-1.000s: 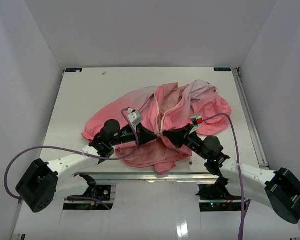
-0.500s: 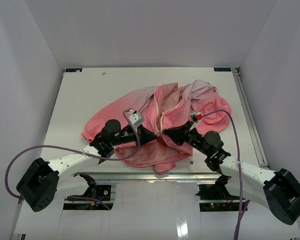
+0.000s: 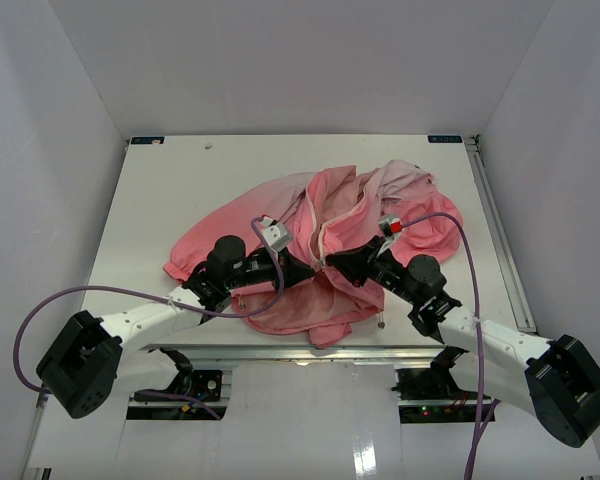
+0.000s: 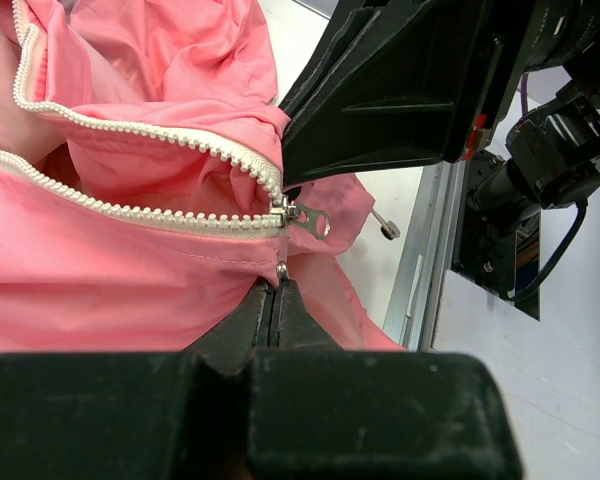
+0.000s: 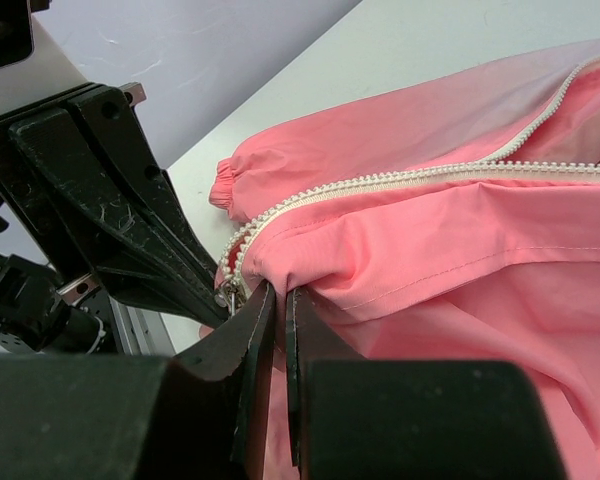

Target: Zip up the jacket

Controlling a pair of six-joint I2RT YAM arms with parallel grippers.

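The salmon-pink jacket [image 3: 380,215] lies crumpled in the middle of the table, its white zipper open in a V. My left gripper [image 3: 306,270] and right gripper [image 3: 331,262] meet tip to tip at the lower end of the open zipper. In the left wrist view my left gripper [image 4: 276,287] is shut on the pink fabric just under the metal zipper slider [image 4: 300,213], by a small stud [image 4: 282,269]. In the right wrist view my right gripper [image 5: 278,293] is shut on a fold of the jacket [image 5: 450,260] beside the low end of the zipper teeth [image 5: 380,181].
A small metal-tipped cord end [image 3: 380,322] lies on the table by the jacket's near right. An aluminium rail [image 3: 280,352] runs along the near edge and another rail [image 3: 500,240] along the right side. White walls close the table in.
Both grippers have hardly moved, keeping hold of the fabric. The jacket has hardly moved.
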